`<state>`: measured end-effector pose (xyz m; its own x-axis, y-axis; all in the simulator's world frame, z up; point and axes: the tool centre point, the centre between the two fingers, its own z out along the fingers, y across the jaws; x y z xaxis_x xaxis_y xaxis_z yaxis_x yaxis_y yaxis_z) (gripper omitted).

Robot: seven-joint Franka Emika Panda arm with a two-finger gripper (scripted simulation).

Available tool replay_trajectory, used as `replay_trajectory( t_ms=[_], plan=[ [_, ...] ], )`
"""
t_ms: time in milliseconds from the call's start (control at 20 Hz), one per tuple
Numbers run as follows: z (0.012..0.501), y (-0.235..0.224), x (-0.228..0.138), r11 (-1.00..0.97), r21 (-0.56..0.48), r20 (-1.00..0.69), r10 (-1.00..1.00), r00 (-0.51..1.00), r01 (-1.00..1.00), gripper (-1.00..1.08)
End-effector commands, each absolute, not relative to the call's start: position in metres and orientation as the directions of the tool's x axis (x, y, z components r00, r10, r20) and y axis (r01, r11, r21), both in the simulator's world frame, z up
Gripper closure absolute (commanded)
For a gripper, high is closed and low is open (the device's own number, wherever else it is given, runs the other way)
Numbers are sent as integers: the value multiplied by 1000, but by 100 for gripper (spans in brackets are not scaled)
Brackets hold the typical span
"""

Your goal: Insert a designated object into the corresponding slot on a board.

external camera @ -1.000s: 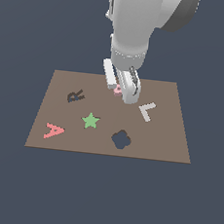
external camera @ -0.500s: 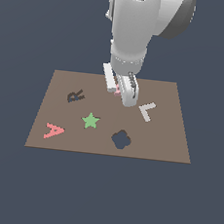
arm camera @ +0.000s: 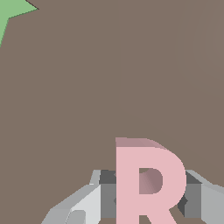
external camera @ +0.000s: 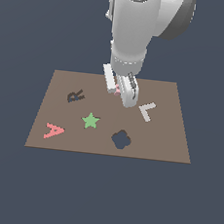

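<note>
Exterior view shows the white arm (external camera: 138, 23) standing tall over the far middle of the board (external camera: 170, 135), a large flat brown rectangle lying on a dark blue-grey ground. On the board, toward the exterior view's left and far side, lies the slot (external camera: 75, 96), a near-black recess shaped like a tilted R. Near it, closer to the viewer, sits a green star (external camera: 90, 120), and at the near left corner a red-pink letter A (external camera: 53, 131). A dark clover-shaped recess (external camera: 121, 140) lies near the middle of the near edge, and a pale grey letter L (external camera: 147, 110) lies to the exterior view's right of the arm.

The tool (external camera: 120, 90) hangs low at the far centre of the board, well apart from the slot. Its fingers (external camera: 129, 94) stand on either side of the pink R block (arm camera: 146, 183), closed on it as far as the two views show, though the contact itself is partly hidden. In the exterior view only a sliver of pink shows between the fingers. In the wrist view the block is a small, flat, pale pink letter R with a darker pink upper edge and an open hole in its bowl, seen against bare brown board.
</note>
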<state>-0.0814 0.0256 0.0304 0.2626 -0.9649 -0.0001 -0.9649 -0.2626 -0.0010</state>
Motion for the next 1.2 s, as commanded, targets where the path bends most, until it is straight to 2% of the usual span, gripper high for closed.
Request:
replay_trajectory(
  t_ms=[0,650,1150],
  plan=[
    [30,25,-82,-262,0,0,-965,262,-965,108],
    [34,16,-80,-271,0,0,-963,271,-963,108],
    [36,-42,-69,-324,0,0,-946,324,-946,108]
  ],
)
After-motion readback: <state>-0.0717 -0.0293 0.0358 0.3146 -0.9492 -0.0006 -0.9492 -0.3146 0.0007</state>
